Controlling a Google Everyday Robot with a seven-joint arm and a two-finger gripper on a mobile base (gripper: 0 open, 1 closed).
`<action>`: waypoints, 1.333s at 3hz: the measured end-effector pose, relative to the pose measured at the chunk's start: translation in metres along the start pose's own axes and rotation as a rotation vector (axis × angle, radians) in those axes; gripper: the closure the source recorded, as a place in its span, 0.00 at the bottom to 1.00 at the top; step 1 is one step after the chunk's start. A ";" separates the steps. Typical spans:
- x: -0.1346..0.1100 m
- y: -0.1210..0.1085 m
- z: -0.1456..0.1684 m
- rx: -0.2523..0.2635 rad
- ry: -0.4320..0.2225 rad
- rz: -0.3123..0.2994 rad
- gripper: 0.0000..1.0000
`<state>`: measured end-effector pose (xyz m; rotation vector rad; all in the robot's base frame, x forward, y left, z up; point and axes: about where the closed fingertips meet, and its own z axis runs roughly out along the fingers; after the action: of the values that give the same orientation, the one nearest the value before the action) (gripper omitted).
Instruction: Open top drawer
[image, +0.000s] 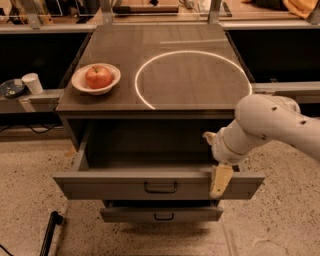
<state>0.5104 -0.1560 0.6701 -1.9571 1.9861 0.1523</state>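
Below the bench (200, 45) top, the top drawer (110, 186) stands pulled well out. At its front edge, right of the black handle (160, 187), the hand (220, 180) hangs over the panel; it is fully open. A bowl (80, 85) holding an apple (98, 76) sits on the bench's left side.

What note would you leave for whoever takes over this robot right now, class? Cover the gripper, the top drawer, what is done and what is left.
Gripper: at the upper edge of the top drawer's front panel, near its right end, away from the handle.
Top drawer: pulled well out of the cabinet.
Done: the opening looks complete.
Left: probably only to lift the gripper clear and draw the arm back.
Also: a bowl with an apple sits on the cabinet top, left side.
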 end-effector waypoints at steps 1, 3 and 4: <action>-0.012 0.034 -0.014 -0.046 0.086 -0.052 0.00; 0.008 0.082 -0.036 -0.103 0.112 0.004 0.00; 0.025 0.094 -0.030 -0.128 0.122 0.035 0.26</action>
<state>0.4133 -0.1852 0.6750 -2.0566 2.1371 0.1768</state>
